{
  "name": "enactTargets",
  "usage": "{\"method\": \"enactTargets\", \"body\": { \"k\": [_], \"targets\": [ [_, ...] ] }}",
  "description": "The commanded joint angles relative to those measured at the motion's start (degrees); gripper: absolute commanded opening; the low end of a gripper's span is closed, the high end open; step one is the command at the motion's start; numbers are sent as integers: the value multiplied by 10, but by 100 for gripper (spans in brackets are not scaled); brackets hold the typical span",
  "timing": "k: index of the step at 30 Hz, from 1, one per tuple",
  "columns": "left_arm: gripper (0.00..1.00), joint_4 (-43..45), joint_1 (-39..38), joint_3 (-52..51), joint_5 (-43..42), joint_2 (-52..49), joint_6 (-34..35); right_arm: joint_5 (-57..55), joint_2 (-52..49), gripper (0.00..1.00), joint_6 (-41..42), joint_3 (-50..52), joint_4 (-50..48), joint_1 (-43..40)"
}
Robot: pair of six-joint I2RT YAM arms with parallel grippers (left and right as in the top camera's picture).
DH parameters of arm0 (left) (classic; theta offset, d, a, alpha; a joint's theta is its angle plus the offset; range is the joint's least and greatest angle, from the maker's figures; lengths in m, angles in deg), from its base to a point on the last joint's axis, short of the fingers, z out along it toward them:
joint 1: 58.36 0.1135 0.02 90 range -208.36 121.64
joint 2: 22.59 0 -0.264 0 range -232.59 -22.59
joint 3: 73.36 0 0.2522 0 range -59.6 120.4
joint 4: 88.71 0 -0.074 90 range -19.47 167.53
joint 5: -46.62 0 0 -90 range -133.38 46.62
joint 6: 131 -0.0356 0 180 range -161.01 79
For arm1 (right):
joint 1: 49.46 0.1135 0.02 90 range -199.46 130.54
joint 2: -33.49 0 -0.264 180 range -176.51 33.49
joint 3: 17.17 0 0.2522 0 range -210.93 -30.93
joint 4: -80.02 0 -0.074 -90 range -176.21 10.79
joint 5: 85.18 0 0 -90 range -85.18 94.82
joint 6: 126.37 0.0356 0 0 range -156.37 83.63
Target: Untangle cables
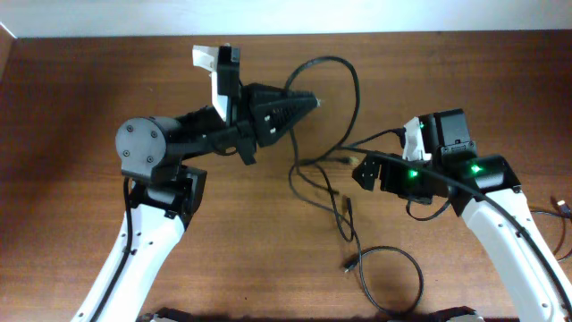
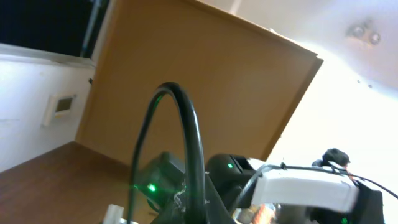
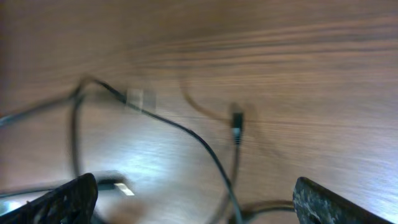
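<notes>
Cables (image 1: 294,176) tangled at the middle of the wooden table (image 1: 89,89) between both arms, with one loop lying toward the near edge. Left gripper (image 1: 304,103) clamped on a black strand (image 2: 194,137) arching out from its tips. Right gripper (image 1: 360,170) spread wide just beside the knot, fingers (image 3: 71,199) well apart above a blurred plug (image 3: 236,124), holding nothing.

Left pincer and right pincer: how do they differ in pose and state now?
The left pincer is shut on a black cable; the right pincer is wide open and holds nothing. The left pincer's view points up at the room, so it is tilted upward; the right pincer faces down at the table. Only the right is close to the tangle; the left is held high above it.
</notes>
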Motion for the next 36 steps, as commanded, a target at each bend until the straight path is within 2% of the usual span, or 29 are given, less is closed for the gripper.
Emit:
{"method": "enactTargets", "body": {
  "k": [1,7,10,14,19,22,23,25,28,33,36],
  "targets": [
    [0,32,2,9,-45,7,1,104,-3,100,2,0,-18,3],
    [0,48,11,8,-62,7,2,112,-2,100,-14,0,-18,3],
    [0,50,13,8,-8,7,53,118,-3,100,-114,1,-11,4],
    [0,63,10,9,49,7,100,114,-10,100,-153,1,-18,34],
    [0,108,14,8,52,7,115,64,-76,98,-152,1,-15,68],
    [0,108,38,8,22,7,124,-96,-94,98,-38,1,35,43],
    [0,108,45,8,11,7,123,-79,-94,97,-43,1,37,31],
    [0,108,51,8,-5,7,121,-9,-92,97,-105,1,31,21],
    [0,79,55,8,-28,7,82,71,-81,97,-163,1,23,22],
    [0,-109,55,8,-33,7,-28,75,-14,97,-166,1,21,22],
    [0,-143,55,8,-94,7,-81,73,52,97,-166,1,21,22]
  ]
}}
